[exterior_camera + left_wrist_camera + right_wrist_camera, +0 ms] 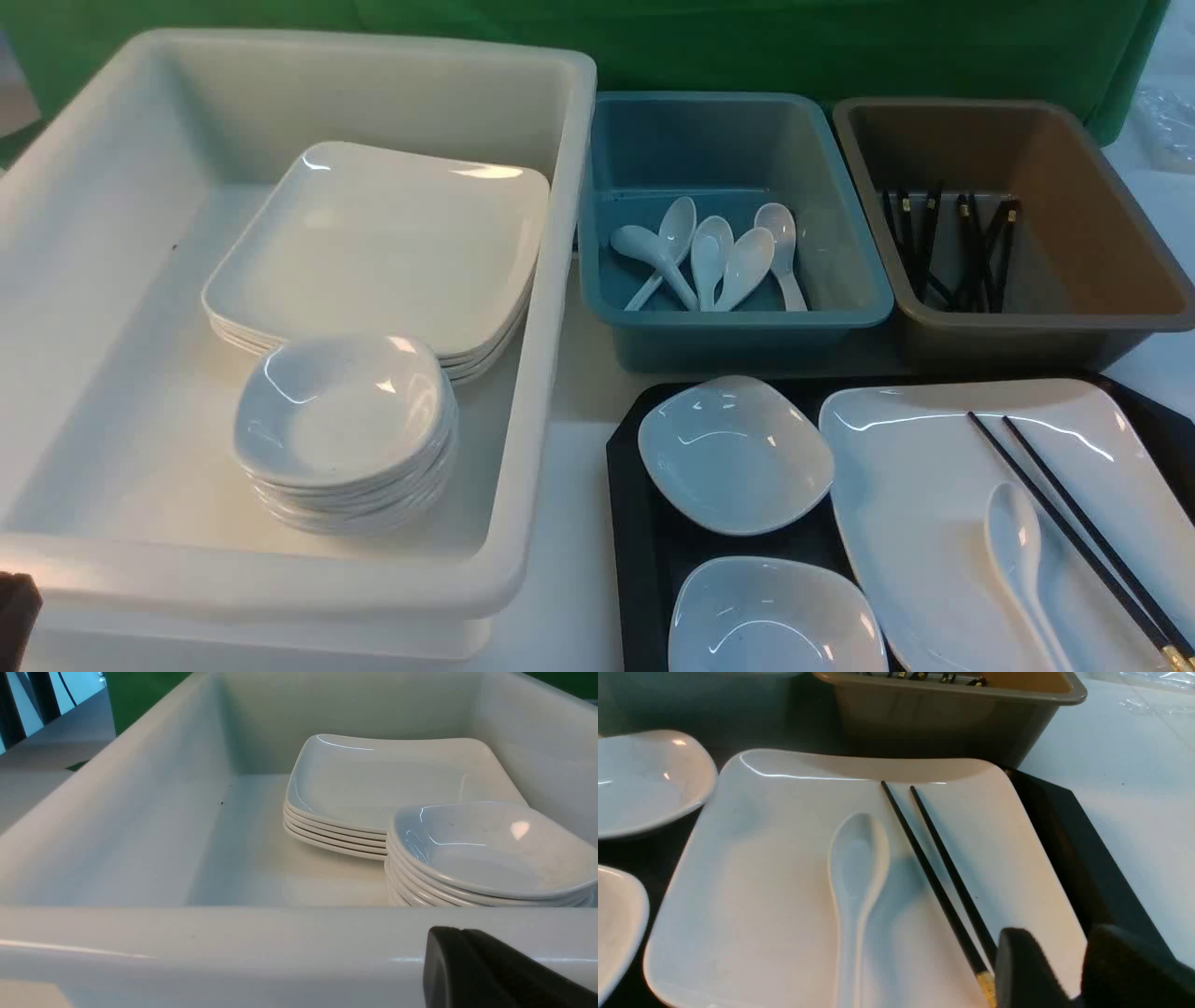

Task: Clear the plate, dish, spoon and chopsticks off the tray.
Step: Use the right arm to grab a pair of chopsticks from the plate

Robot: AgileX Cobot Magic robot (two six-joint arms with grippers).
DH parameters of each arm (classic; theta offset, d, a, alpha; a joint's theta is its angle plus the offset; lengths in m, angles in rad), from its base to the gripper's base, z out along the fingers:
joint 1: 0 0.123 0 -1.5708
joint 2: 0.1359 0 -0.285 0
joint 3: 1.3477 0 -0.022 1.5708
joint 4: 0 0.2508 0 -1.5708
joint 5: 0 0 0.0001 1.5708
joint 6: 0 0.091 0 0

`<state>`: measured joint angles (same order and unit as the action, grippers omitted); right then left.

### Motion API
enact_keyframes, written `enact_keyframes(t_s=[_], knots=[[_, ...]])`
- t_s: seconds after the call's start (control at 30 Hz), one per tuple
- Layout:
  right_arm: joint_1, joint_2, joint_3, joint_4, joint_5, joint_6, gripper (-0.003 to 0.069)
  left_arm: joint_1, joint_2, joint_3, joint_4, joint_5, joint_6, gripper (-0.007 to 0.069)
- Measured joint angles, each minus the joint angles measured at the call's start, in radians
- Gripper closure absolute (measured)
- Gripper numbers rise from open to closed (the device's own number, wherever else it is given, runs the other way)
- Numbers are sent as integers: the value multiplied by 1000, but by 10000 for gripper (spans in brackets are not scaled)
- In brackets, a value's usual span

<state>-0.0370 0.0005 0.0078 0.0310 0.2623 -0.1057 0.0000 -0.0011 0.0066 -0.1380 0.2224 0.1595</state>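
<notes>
Right gripper [1062, 942] is hovering, fingers parted and empty, by the gold-banded near ends of the chopsticks [934, 877]. They are lying lengthwise on the plate [761, 882] in the tray [1064, 835], tips pointing away, beside the spoon [857, 872]. Left gripper [453, 956]: shut and empty.

Front view: the plate [915, 504], the handle of the spoon [1018, 541] and the gold-banded ends of the chopsticks [1044, 504] run off the lower edge, and the tray [644, 569], mostly covered, shows only as dark strips. Of the left gripper [490, 970] both dark fingers are in its wrist view, shut together. The pads of the right gripper [1073, 952] are cropped by the picture's edge, one masking a chopstick's end.
</notes>
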Motion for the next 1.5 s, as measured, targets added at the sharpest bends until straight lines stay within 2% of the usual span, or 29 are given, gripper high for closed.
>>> enact_keyframes(t_s=[0.47,0.6,0.7,0.83,1.0,1.5], knots=[[0,0,0,0,0,0,419,0,0,0,0,0,-2,620],[0,0,0,0,-1,0,419,0,0,0,76,-27,65,620],[0,0,0,0,-1,0,419,0,0,0,116,-97,86,620],[0,0,0,0,-1,0,419,0,0,0,124,-396,78,620],[0,0,0,0,-1,0,419,0,0,0,124,-581,78,620],[0,0,0,11,-7,10,419,0,0,0,138,-613,65,620]])
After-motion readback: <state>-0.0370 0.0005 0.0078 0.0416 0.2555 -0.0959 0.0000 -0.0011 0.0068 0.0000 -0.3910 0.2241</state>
